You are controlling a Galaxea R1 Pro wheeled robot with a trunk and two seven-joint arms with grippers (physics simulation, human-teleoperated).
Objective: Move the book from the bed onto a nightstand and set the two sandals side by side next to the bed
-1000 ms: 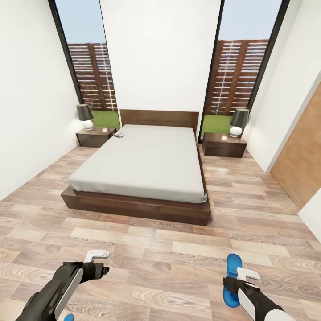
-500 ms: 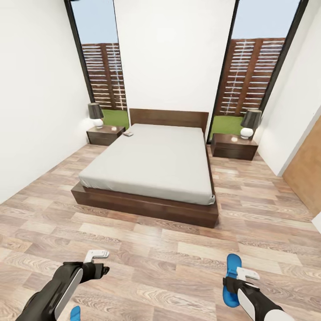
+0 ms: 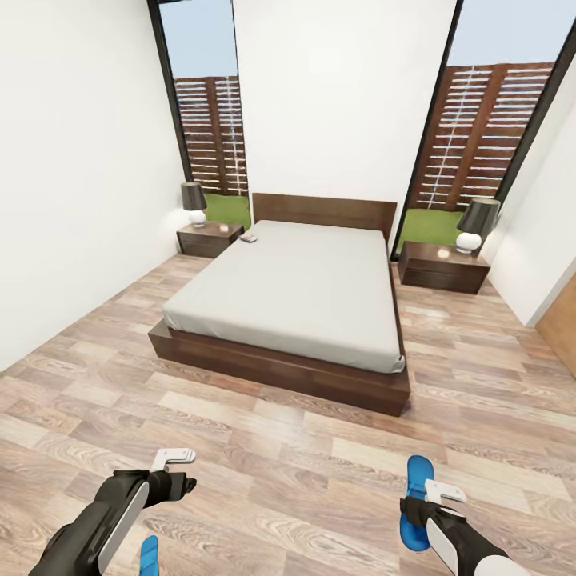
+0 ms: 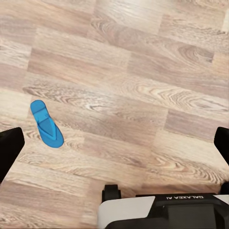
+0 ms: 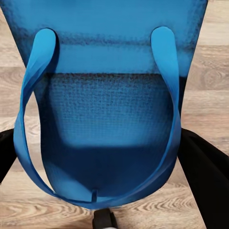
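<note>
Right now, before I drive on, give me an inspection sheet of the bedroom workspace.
Surface: wood-plank floor.
Job's things: book on bed at its head corner beside the left nightstand; one sandal in the right gripper, other sandal flat on the floor near the left arm.
Clutter: lamp on the left nightstand, lamp on the right nightstand.
Grippers: left gripper open, empty.
Cables: nothing seen.
Surroundings: white walls, tall windows.
</note>
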